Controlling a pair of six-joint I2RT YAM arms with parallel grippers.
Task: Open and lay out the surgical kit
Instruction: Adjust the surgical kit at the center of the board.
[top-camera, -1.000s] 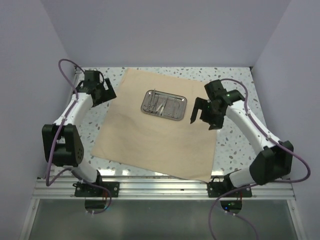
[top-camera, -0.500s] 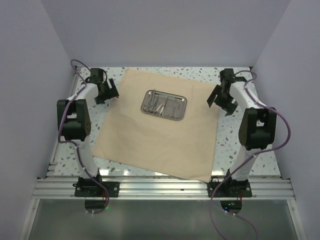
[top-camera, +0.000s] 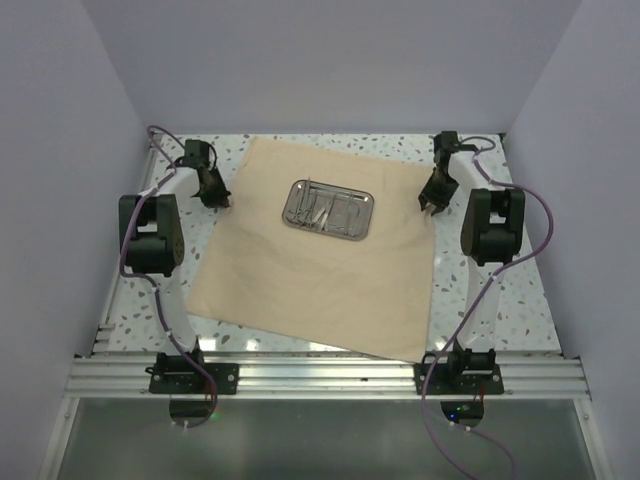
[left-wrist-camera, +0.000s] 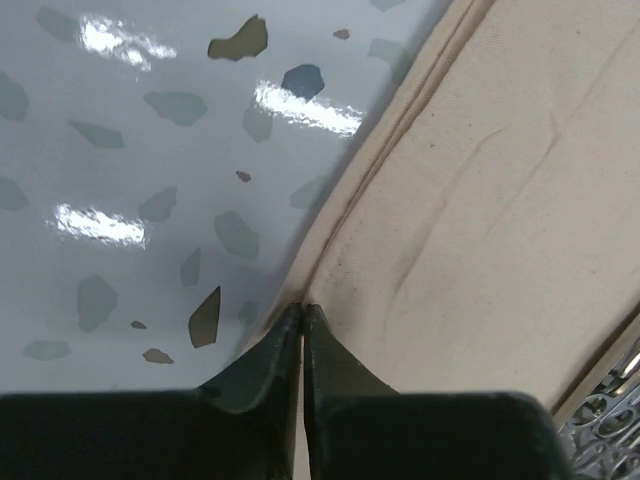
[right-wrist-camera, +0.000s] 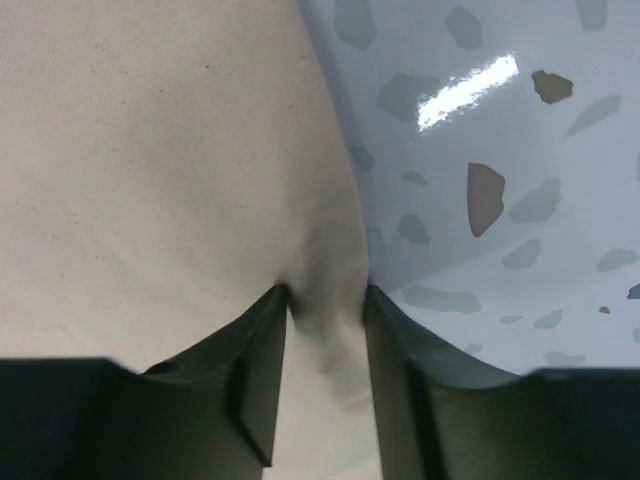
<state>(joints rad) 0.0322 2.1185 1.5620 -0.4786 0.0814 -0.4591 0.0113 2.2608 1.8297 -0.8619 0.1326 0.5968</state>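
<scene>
Cloth wrap (top-camera: 320, 270): tan woven sheet, opened out flat on the counter (top-camera: 480, 290), roughly square, skewed a little so its near corner points to 5 o'clock. Faint fold creases run across it, and the edge has a stitched hem.

Steel tray (top-camera: 370, 212): small shiny rectangle with rounded corners, sitting on the cloth toward 12 o'clock from the sheet's centre. The left wrist view catches one corner of it, and the instruments' looped ring handles show there. Thin silver instruments (top-camera: 318, 210) lie jumbled inside it; they are too small to tell scissors from forceps.

Left gripper (left-wrist-camera: 302, 308): at the cloth's 10 o'clock edge, with black wedge-shaped jaws brought together and the hem nipped right at the tips. The left arm reaches out from its base, elbow up, wrist pitched down onto the counter.

Right gripper (right-wrist-camera: 325, 295): at the cloth's 2 o'clock edge. The jaws are only partly closed, clamped on a bunched ridge of the cloth's border that puckers between them. The right arm mirrors the left: elbow high, wrist down.

Counter is glossy pale terrazzo with grey, brown and blue chips. Purple cables (top-camera: 540, 215) loop off both arms. An aluminium rail (top-camera: 330, 375) carries the bases at 6 o'clock.
</scene>
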